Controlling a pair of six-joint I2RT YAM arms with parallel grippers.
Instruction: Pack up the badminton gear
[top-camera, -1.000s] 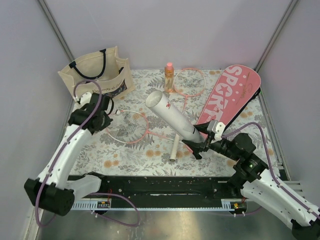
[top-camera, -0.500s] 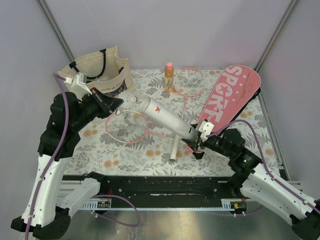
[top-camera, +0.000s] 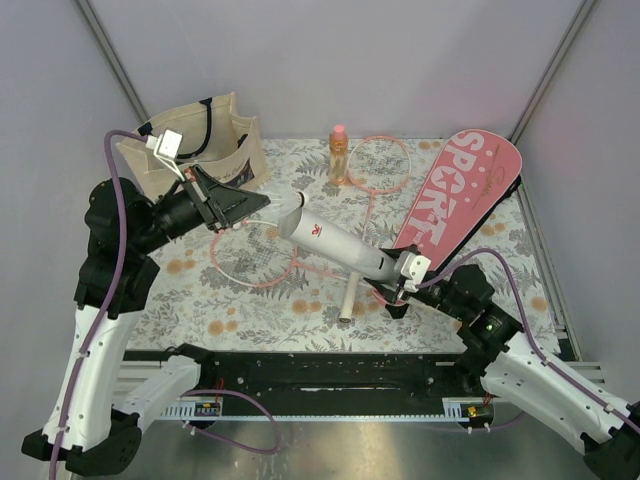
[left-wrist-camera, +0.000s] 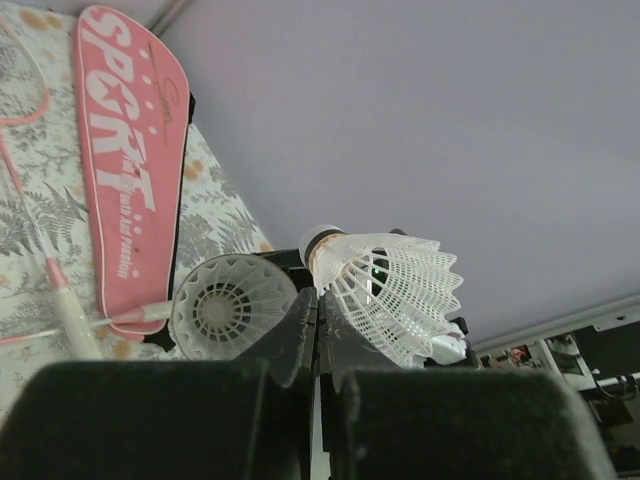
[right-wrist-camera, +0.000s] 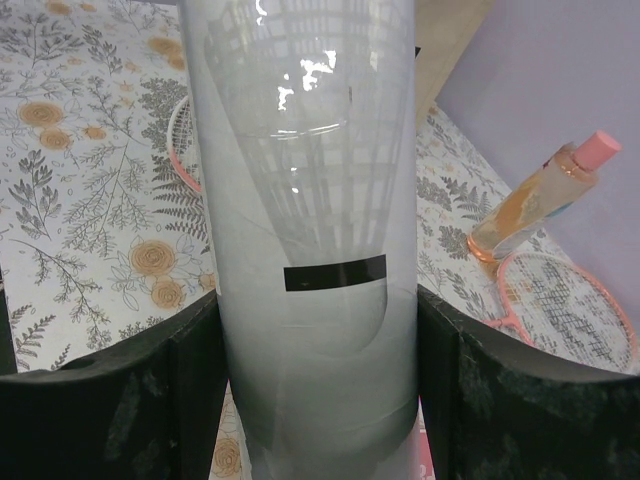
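You have two pink rackets (top-camera: 380, 163), one white tube (top-camera: 340, 243), one pink cover (top-camera: 460, 195), one orange bottle (top-camera: 338, 155) and one beige bag (top-camera: 200, 150) on the desk (top-camera: 200, 300). Three shuttlecocks also show.

Your right fingers (top-camera: 392, 284) are clamped round the closed end of the white tube, one on each side. The tube's long axis runs diagonally from near right to far left, with its open mouth turned toward your left fingers (left-wrist-camera: 306, 326). Those are closed, pinching the skirt rim of one shuttlecock (left-wrist-camera: 385, 290) in the air near that mouth. The second shuttlecock (left-wrist-camera: 232, 305) sits deep inside the tube, skirt facing out.

One racket lies with its head beside the bottle at the far side, its white handle pointing toward the arms' bases. The other racket (top-camera: 255, 258) lies left of centre, its shaft running right beneath the tube.

The cover lies flat on the right with "SPORT" facing up. Its wide end is at the far right corner and its narrow end points toward the right arm. The bag stands in the far left corner.
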